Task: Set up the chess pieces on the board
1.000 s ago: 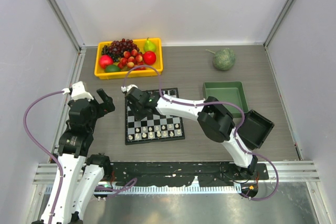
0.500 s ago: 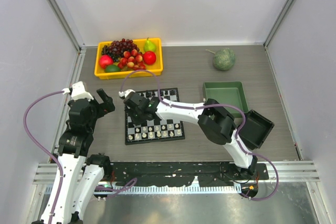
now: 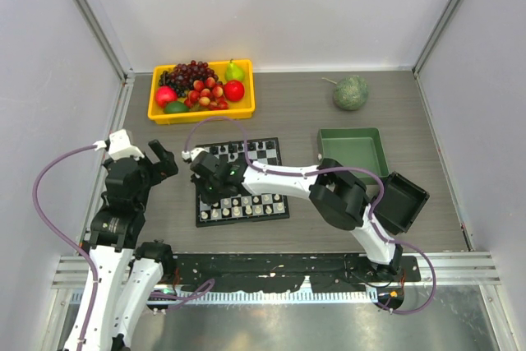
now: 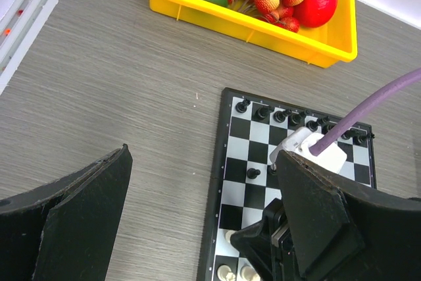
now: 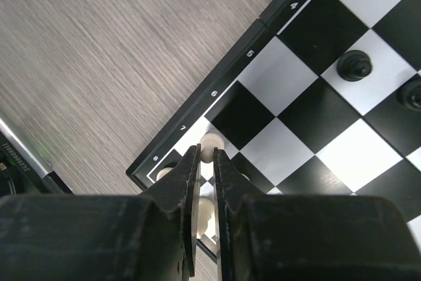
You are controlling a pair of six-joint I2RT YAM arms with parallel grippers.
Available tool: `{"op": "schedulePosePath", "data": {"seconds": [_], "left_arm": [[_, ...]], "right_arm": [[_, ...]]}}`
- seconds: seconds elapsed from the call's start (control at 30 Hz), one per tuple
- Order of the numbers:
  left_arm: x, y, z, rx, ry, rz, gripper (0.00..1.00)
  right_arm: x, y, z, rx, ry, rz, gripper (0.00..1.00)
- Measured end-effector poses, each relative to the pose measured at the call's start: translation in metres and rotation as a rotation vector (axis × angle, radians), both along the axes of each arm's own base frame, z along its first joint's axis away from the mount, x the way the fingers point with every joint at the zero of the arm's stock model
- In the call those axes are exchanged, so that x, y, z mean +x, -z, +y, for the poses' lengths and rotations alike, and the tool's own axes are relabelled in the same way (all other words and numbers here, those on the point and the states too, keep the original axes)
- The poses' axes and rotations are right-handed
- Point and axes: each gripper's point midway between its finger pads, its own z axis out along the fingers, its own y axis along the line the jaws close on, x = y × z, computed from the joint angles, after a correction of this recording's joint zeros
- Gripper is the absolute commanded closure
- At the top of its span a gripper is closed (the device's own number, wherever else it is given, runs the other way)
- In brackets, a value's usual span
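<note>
Only the right wrist view shows the grip.
Nearly closed, the right tool (image 5: pixel 205 153) pinches a cream chess piece (image 5: pixel 209 141) over the near-left corner of the board (image 5: pixel 289 54); the left tool (image 4: pixel 202 162) gapes wide, empty.

Robotics lab cell: white panel walls (image 3: pixel 279 6), grey wood-grain table (image 3: pixel 296 113), aluminium base rail (image 3: pixel 460 267), cabled left arm (image 3: pixel 115 211) and right arm (image 3: pixel 337 195).

The scene is lit brightly and evenly from above, only soft shadows are cast on the table (image 3: pixel 288 113), and near foregrounds are blurred in the wrist views.
</note>
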Motion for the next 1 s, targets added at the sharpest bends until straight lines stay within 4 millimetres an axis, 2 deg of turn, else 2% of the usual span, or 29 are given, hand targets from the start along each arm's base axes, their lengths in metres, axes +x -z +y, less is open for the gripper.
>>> {"op": "schedulePosePath", "data": {"seconds": [0.37, 0.57, 1.0], "left_arm": [[-0.001, -0.001, 0.002, 0.002, -0.011, -0.006, 0.01], [-0.001, -0.002, 0.003, 0.002, -0.014, -0.008, 0.01], [-0.003, 0.001, 0.003, 0.003, -0.015, 0.001, 0.01]], "right_arm": [[-0.015, 0.0, 0.004, 0.005, -0.016, 0.014, 0.83], [-0.013, 0.0, 0.003, 0.002, -0.006, 0.007, 0.76], [-0.009, -0.002, -0.001, -0.011, 0.006, -0.008, 0.56]]}}
